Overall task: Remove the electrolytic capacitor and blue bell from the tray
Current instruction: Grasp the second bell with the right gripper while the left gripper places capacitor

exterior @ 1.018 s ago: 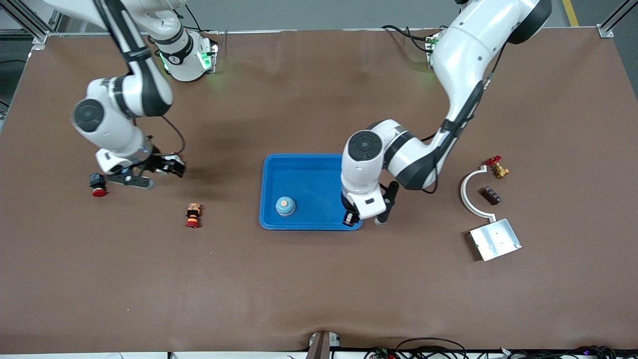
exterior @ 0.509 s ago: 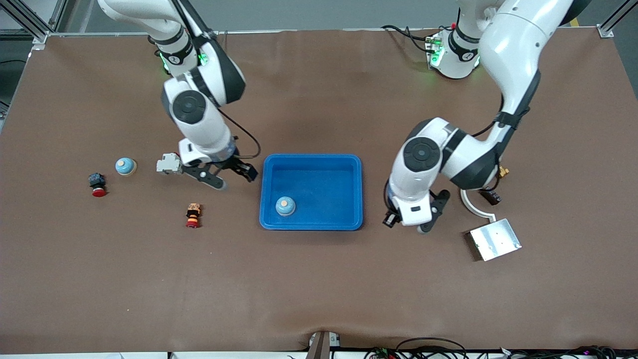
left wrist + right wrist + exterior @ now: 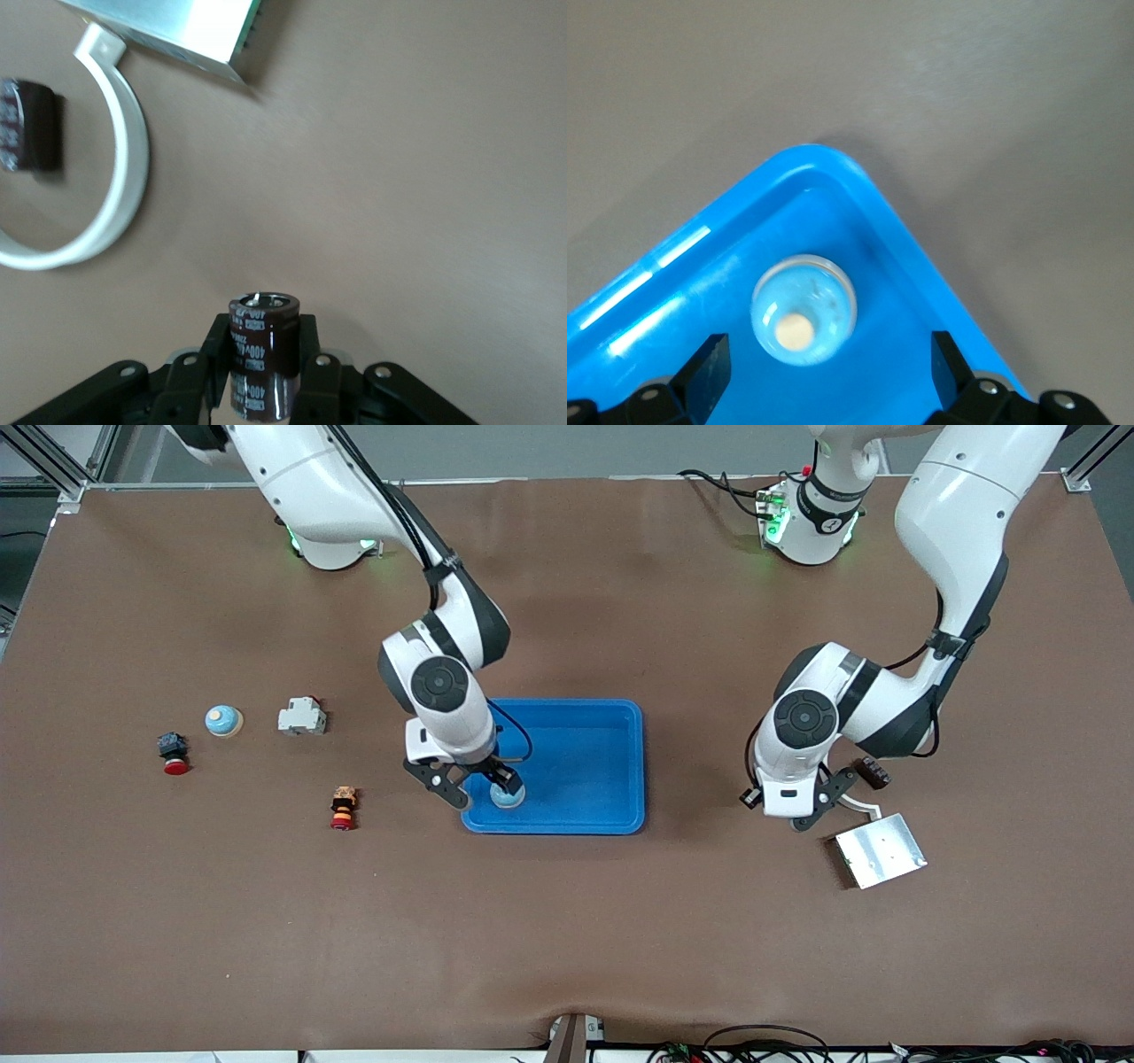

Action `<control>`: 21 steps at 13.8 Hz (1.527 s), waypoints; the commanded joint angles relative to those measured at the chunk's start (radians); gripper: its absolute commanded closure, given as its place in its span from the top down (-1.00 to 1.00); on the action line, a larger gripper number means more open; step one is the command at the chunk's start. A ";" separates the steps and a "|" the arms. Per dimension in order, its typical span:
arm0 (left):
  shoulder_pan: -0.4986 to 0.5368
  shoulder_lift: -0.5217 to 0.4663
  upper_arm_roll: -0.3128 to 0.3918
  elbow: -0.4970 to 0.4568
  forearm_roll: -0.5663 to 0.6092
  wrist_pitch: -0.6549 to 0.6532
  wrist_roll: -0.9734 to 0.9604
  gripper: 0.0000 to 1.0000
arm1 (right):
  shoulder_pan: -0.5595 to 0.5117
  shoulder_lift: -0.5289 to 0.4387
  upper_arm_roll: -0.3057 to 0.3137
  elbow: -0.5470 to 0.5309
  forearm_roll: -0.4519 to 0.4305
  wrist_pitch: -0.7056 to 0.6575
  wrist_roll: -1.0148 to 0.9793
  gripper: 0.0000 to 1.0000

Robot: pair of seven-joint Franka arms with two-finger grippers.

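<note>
A light blue bell (image 3: 508,797) with a cream button sits in the blue tray (image 3: 576,762), in the tray corner nearest the front camera on the right arm's side. My right gripper (image 3: 478,786) is open above it, and the right wrist view shows the bell (image 3: 803,310) between the spread fingers (image 3: 709,372) of the right gripper (image 3: 828,376). My left gripper (image 3: 802,819) is over bare table next to a white curved bracket. It is shut on a dark brown capacitor (image 3: 263,354), held upright. The capacitor is hidden in the front view.
A second blue bell (image 3: 223,720), a grey-white block (image 3: 301,716), a red-capped button (image 3: 174,753) and an orange-red stack (image 3: 343,807) lie toward the right arm's end. The white bracket (image 3: 855,804), a metal plate (image 3: 880,850) and a dark block (image 3: 873,772) lie by the left gripper.
My right arm swung from the right arm's end of the table to over the tray corner and the bell. My left arm moved from the tray out to the bracket.
</note>
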 commanded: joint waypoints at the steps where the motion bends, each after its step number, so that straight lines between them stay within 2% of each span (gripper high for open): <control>1: 0.064 -0.014 -0.011 -0.067 0.077 0.055 0.009 -1.00 | 0.010 0.070 -0.013 0.085 -0.006 -0.018 0.027 1.00; 4: 0.076 0.038 -0.002 -0.076 0.107 0.134 -0.012 -1.00 | 0.011 0.108 -0.014 0.103 -0.007 -0.011 0.032 1.00; 6: 0.076 0.060 0.018 -0.078 0.182 0.143 -0.035 -0.96 | 0.013 0.131 -0.014 0.120 -0.006 -0.010 0.038 1.00; 7: 0.076 0.061 0.020 -0.078 0.195 0.143 -0.046 -0.77 | 0.018 0.141 -0.014 0.122 -0.007 -0.010 0.049 1.00; 8: 0.076 0.064 0.021 -0.076 0.195 0.143 -0.046 -0.47 | 0.019 0.147 -0.014 0.122 -0.009 -0.008 0.052 1.00; 9: 0.078 0.064 0.021 -0.073 0.195 0.142 -0.046 0.13 | 0.019 0.151 -0.014 0.123 -0.009 -0.007 0.052 1.00; 10: 0.078 0.063 0.021 -0.072 0.195 0.142 -0.045 0.61 | 0.019 0.154 -0.014 0.126 -0.009 0.001 0.052 1.00; 11: 0.078 0.054 0.021 -0.072 0.195 0.137 -0.043 1.00 | 0.019 0.160 -0.014 0.126 -0.007 0.007 0.052 1.00; 15: 0.075 -0.012 0.017 -0.067 0.195 0.119 -0.008 1.00 | 0.019 0.179 -0.014 0.149 -0.007 0.015 0.057 1.00; 16: 0.073 -0.019 0.011 -0.060 0.193 0.100 0.042 1.00 | 0.019 0.179 -0.014 0.149 -0.006 0.013 0.055 0.80; 17: 0.069 -0.026 0.009 -0.034 0.181 0.079 0.069 1.00 | 0.019 0.179 -0.014 0.151 -0.006 0.013 0.053 0.39; 19: 0.075 -0.026 -0.020 0.029 0.177 -0.004 0.115 1.00 | 0.021 0.179 -0.013 0.160 -0.004 0.012 0.052 -0.84; 20: 0.070 -0.019 -0.029 0.061 0.175 -0.051 0.156 1.00 | 0.019 0.177 -0.013 0.168 0.002 0.006 0.052 -1.00; 21: 0.063 -0.014 -0.029 0.100 0.167 -0.079 0.193 1.00 | 0.021 0.173 -0.011 0.171 0.007 -0.001 0.052 -1.00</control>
